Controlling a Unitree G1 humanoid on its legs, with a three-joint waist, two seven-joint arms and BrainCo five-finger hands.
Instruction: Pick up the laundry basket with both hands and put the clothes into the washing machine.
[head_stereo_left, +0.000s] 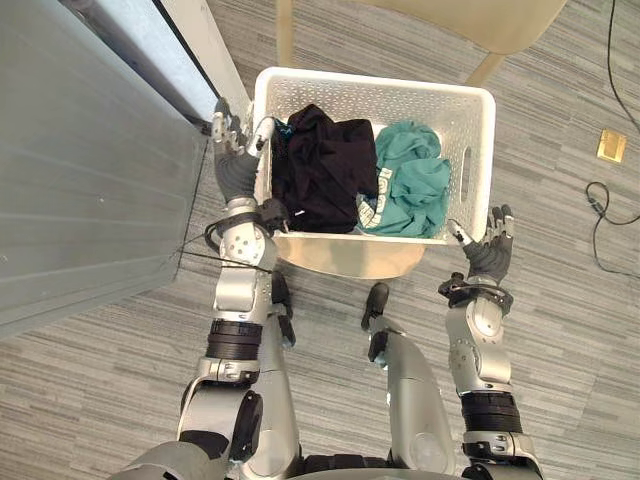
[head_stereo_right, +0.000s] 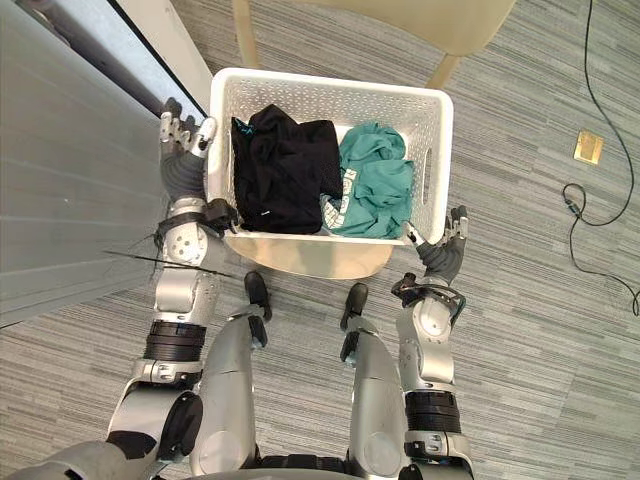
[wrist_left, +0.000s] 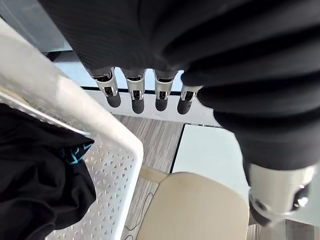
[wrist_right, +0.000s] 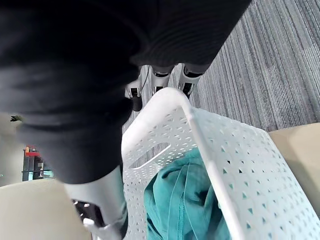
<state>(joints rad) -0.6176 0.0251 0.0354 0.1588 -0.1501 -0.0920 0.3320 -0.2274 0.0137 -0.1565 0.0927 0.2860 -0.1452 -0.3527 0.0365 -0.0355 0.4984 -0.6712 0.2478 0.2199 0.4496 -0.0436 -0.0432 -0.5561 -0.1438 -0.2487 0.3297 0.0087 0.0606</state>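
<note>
Now looking down beside a broad grey panel (head_stereo_left: 90, 150) on the left, possibly the washing machine, though not telling for sure. Facing a beige chair seat (head_stereo_left: 350, 258) and judging it as the stand, raising the white basket (head_stereo_left: 400, 100) off the floor and within easy reach of both arms. Finding the clothes waiting inside that basket: black clothes (head_stereo_left: 320, 165) heaped against its left wall, teal clothes (head_stereo_left: 410, 180) bunched against its right wall, touching along the middle.

Bracketing the basket, seemingly for a two-sided lift. Holding the left hand (head_stereo_left: 235, 165) flat along the outside of the left wall, just beside or touching it, with fingers (wrist_left: 135, 97) straight and gripping nothing. Holding the right hand (head_stereo_left: 488, 250) at the near right corner, with fingers (wrist_right: 186, 82) spread wide beyond the rim and likewise gripping nothing. Judging the pick-up as not yet made, and calling for a firm hold on rim or handle slots first.

Noticing a pale patch with print on the teal clothes, too small for reading; finding blue lettering on the black clothes too. Passing over a small brass plate (head_stereo_left: 611, 145) set in the floor, well apart on the right.
</note>
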